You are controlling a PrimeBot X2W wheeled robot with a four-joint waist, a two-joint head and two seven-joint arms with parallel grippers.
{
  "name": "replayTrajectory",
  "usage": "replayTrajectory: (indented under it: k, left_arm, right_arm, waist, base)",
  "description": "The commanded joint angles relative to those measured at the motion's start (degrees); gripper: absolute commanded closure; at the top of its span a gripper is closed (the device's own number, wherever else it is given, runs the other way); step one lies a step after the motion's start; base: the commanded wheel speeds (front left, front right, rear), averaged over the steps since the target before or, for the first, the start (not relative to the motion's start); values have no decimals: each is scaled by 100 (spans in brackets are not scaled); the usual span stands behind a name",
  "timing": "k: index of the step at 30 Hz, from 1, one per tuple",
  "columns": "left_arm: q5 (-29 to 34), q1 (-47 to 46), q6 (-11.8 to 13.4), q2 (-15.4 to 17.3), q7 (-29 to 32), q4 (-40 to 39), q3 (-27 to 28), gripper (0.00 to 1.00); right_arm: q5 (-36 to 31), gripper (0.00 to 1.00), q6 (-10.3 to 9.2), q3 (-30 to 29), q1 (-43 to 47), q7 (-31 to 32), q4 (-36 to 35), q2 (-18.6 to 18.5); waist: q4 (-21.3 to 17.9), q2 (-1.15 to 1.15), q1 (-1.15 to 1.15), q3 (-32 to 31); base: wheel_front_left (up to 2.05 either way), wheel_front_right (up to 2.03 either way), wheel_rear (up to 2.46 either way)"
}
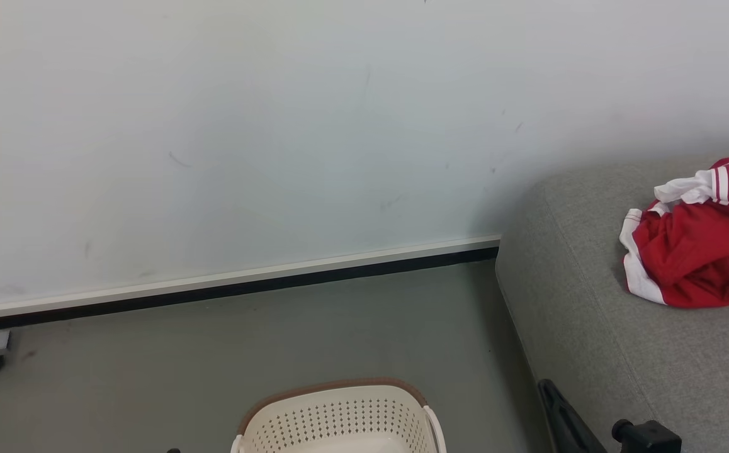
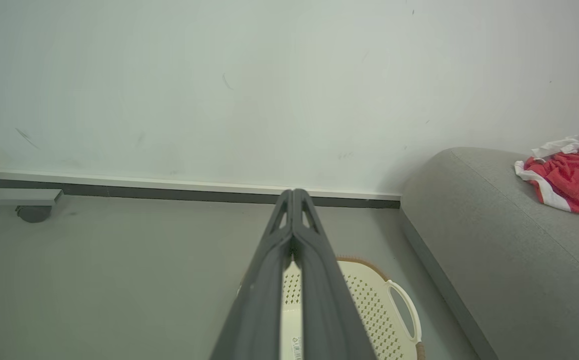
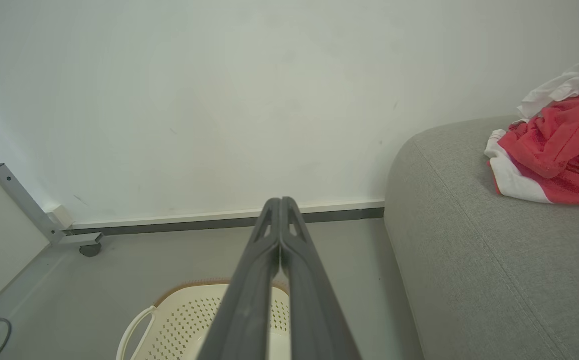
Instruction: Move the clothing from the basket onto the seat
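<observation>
Seat (image 1: pixel 591 327) at 4 o'clock of head view, carrying clothing (image 1: pixel 698 251) heaped at 3 o'clock. Basket (image 1: pixel 339 415) at 6 o'clock on floor (image 1: pixel 213 352); visible inner wall bare, bottom cut off. Left gripper (image 2: pixel 293 192) and right gripper (image 3: pixel 280 200) clenched on nothing, to either side of basket. Judged: transfer likely complete; next, confirm basket bottom before retracting.

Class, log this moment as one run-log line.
left gripper: shut, empty | right gripper: shut, empty | red clothing: heaped on grey seat | basket: on floor beside seat
</observation>
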Motion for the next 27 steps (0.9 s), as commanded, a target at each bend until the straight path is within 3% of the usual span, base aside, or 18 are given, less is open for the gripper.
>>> replayTrajectory:
  k: [1,27]
  left_arm:
    - [-319,-92,-34,17,50,-43,27,100]
    - [-2964,-492,-192,60,584,293,141,100]
  right_arm:
    - [318,100,0,-97,-116,49,-71,3]
    - [2914,100,-1,-838,-326,655,71,167]
  waist:
    - [3,0,0,7]
    - [56,0,0,104]
  base:
    - [0,0,0]
    - [0,0,0]
